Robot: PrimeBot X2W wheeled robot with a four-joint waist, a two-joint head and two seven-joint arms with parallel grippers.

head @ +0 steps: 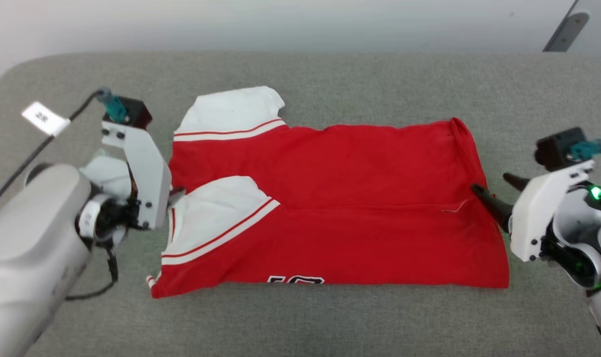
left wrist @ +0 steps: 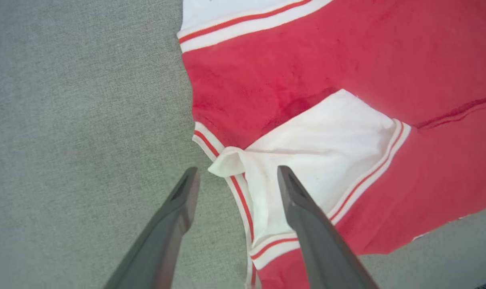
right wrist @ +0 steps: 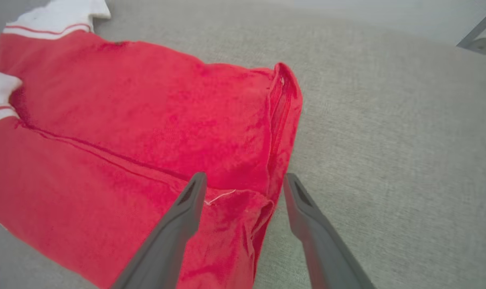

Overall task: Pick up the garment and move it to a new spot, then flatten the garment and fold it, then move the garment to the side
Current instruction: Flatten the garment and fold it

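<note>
Surroundings: the work surface (head: 330, 322) is grey woven upholstery with a rounded corner at my far left. A metal bracket (head: 566, 29) stands beyond its far right edge. A black cable (head: 32, 153) carrying a white label (head: 45, 118) runs to the camera on my left wrist. A green light (head: 597, 192) shows on my right arm. Nothing lies between my fingers and the cloth.

The garment (head: 330, 198) lies mid-surface, folded lengthwise, collar end towards my left and hem towards my right. 1 white sleeve (head: 231, 111) sticks out at the far left corner. The other sleeve (head: 211, 218) lies folded over the red body. The top of the black number (head: 295, 280) shows at the near edge. A loose white thread (head: 454, 208) lies near the hem.

Left gripper (left wrist: 237, 171): my forearm enters from the lower left, fingers pointing right at the sleeve end. The jaws stand wide apart and grip nothing. 1 finger is over bare upholstery, the other over the white sleeve, with the curled sleeve corner (left wrist: 227, 158) between the tips.

Right gripper (right wrist: 245, 176): my arm enters from the lower right, fingers pointing left at the hem end. The jaws are likewise spread and hold nothing. 1 finger is over the red hem corner, the other over bare upholstery. I cannot tell whether the fingertip over the hem corner touches the cloth; the other does not.
</note>
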